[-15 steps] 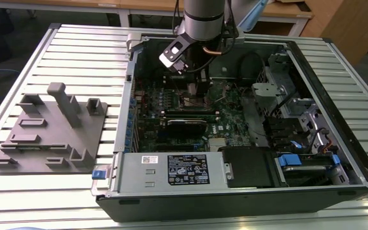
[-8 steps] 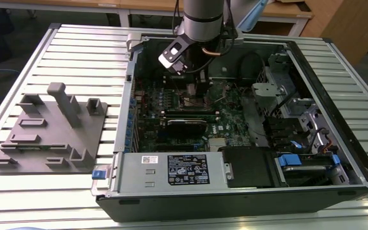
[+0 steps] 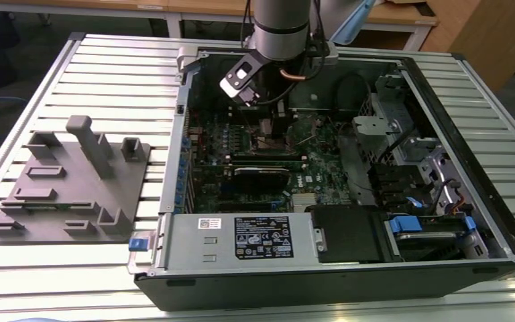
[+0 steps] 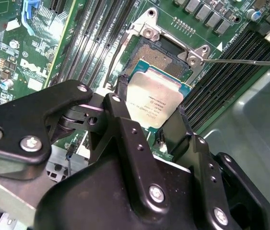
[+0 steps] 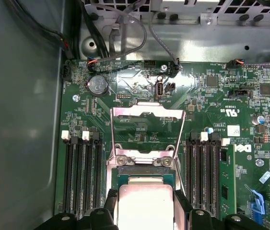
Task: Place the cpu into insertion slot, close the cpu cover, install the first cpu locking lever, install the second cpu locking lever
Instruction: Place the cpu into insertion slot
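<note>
The black two-fingered gripper (image 4: 150,101) was clamped on the small flat square cpu with the dull silver-grey metal top (image 4: 158,92), one finger on each opposite edge. The chip hung over the square dark insertion slot (image 4: 167,53) in the green circuit board (image 5: 211,96), leaving part of the contact field uncovered (touching or not, I could not tell). The thin silvery cpu cover (image 5: 146,111) stood open. This looked like the placing step, and seating called for squaring chip to rim.
</note>
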You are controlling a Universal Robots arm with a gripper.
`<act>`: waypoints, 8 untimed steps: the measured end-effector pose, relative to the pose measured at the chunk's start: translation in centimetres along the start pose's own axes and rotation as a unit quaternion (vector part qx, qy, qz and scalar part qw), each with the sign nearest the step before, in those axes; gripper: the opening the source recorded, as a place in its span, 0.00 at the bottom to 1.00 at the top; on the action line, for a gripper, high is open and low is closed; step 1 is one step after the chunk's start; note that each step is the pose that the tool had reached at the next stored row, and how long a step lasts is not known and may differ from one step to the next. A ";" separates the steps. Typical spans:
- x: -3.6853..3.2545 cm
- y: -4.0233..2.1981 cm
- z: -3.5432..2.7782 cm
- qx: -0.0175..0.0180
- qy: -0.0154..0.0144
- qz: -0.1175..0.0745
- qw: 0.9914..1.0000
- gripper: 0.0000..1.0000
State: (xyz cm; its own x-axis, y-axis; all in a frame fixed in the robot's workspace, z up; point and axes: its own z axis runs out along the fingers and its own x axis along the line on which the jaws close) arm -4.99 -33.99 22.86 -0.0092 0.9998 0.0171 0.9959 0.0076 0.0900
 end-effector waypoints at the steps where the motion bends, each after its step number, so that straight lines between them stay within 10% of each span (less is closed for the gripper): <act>1: 0.00 -0.02 0.02 0.000 0.000 0.000 1.000 0.54; 8: 0.00 -0.06 0.26 0.000 0.000 0.000 1.000 0.54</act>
State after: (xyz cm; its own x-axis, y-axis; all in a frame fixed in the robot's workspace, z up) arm -5.03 -33.98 22.60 -0.0091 0.9998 0.0173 0.9959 0.0075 0.0902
